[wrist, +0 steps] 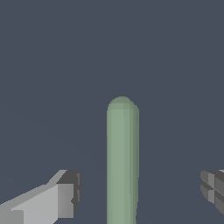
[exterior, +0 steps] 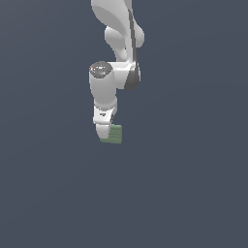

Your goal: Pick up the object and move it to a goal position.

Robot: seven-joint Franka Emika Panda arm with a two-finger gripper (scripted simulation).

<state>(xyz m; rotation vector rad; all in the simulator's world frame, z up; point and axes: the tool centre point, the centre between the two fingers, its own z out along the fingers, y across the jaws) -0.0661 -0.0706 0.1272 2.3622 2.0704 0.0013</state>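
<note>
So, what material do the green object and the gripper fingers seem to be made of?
The green object looks like matte plastic or rubber: flat muted colour, rounded end, no glare. The fingers look like hard, matte grey-and-white plastic or metal, with blocky facets. It is a render, so unsure.

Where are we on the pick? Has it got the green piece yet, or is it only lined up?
Done: the gripper straddles the green object, and in the exterior view it sits low beside the object. In hand: the grasp itself; the wrist view shows both fingers wide apart, with clear gaps to the object, so nothing is clamped. Left: close, lift, and carry to the goal, which no view shows marked.
</note>
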